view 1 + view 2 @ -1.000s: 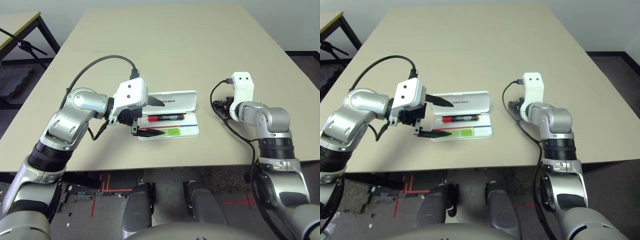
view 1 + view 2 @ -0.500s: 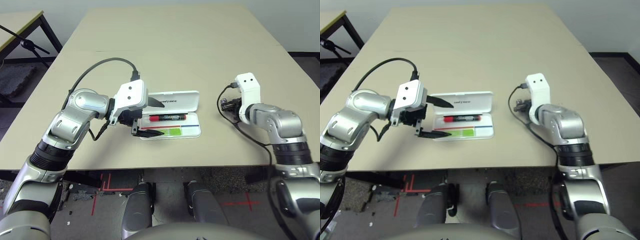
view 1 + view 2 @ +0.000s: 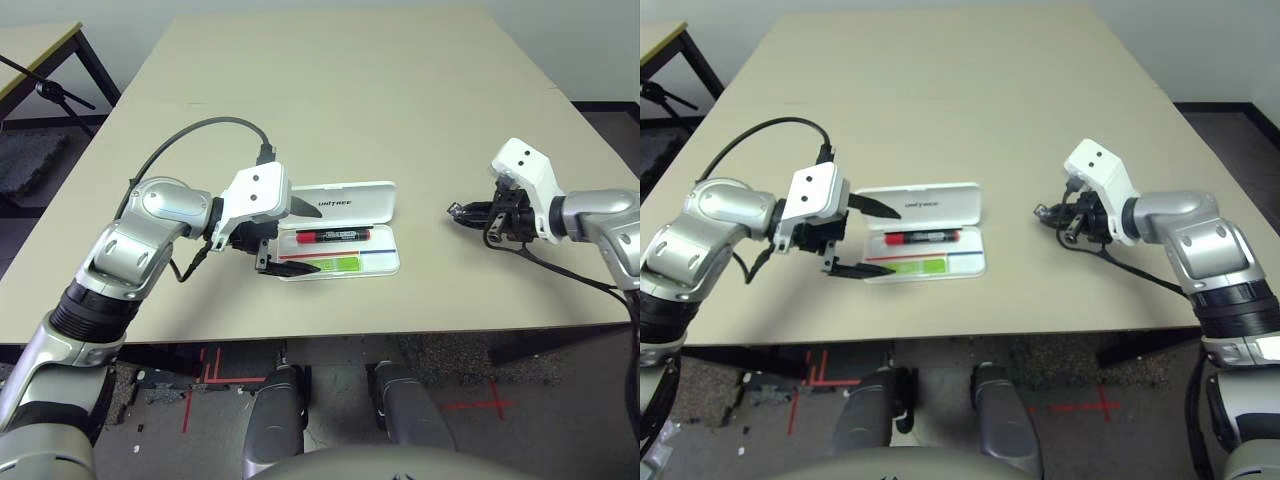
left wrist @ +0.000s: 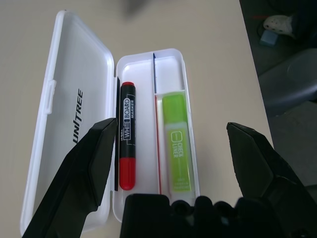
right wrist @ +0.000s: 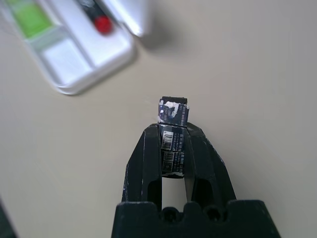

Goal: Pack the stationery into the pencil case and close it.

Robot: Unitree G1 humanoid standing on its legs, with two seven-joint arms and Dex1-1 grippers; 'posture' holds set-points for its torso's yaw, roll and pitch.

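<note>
Head view, both eyes: The white hard plastic pencil case is laid open on the table, with its tray on the near side and its hinged lid folded back on the far side. The whiteboard marker is laid lengthwise in the far part of the tray, and the light-green highlighter in the near part, towards the left. The near right compartment is seen unfilled; it is probably meant for the last item. The left gripper is held at the left end of the case, presumably so that the case can be steadied or the lid swung over. The right gripper is held to the right of the case, well apart from it, with a small dark labelled block at its tips.

Left wrist view: The fingers are spread wide and nothing is gripped between them. One is held over the lid, the other beyond the near edge of the tray; whether the lid is touched cannot be told.

Right wrist view: The fingers are closed on the block, which is pinched between their inner faces, its far end left protruding beyond the tips. This end is probably left free so that the block can be lowered into the compartment before release.
</note>
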